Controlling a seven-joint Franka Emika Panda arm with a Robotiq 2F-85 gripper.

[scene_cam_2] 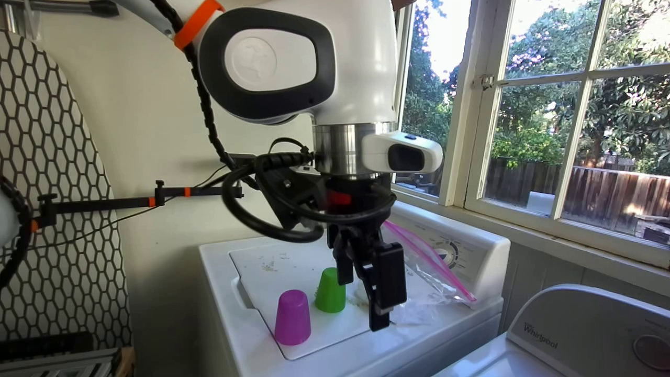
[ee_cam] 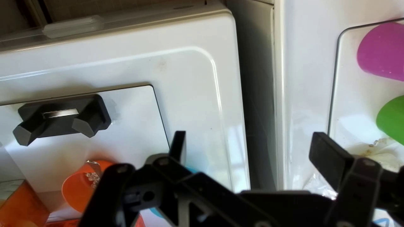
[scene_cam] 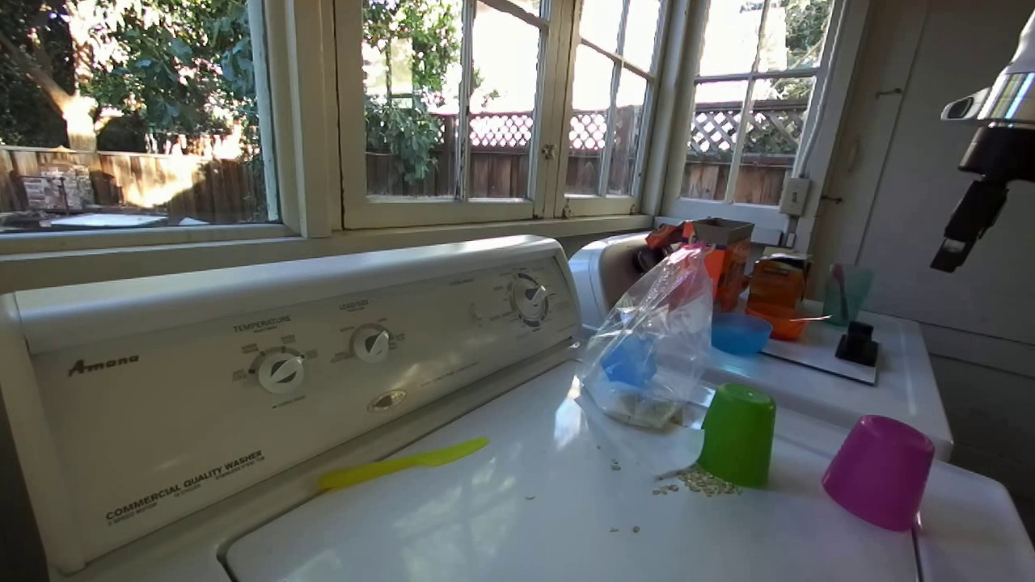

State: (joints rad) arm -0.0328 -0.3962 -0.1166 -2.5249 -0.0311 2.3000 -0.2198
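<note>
My gripper (ee_cam: 249, 146) stands wide open with nothing between its fingers, above the dark gap (ee_cam: 257, 126) between two white machines. In an exterior view the gripper (scene_cam_2: 364, 296) hangs in the air, touching nothing. An upside-down green cup (scene_cam: 737, 436) and a magenta cup (scene_cam: 880, 473), also upside down, stand on the washer lid (scene_cam: 485, 533). Loose flakes (scene_cam: 707, 482) lie by the green cup. A clear bag (scene_cam: 671, 323) with a pink zip slumps beside it. A blue bowl (scene_cam: 740, 334) sits on the neighbouring machine, mostly hidden behind a finger in the wrist view.
An orange bowl (ee_cam: 74, 192) with flakes and a spoon shares a white board (ee_cam: 135, 116) with a black handle-like block (ee_cam: 63, 115). Orange boxes (scene_cam: 778, 279) and a teal cup (scene_cam: 849, 291) stand behind. A yellow-green utensil (scene_cam: 404, 463) lies near the control panel (scene_cam: 283, 404).
</note>
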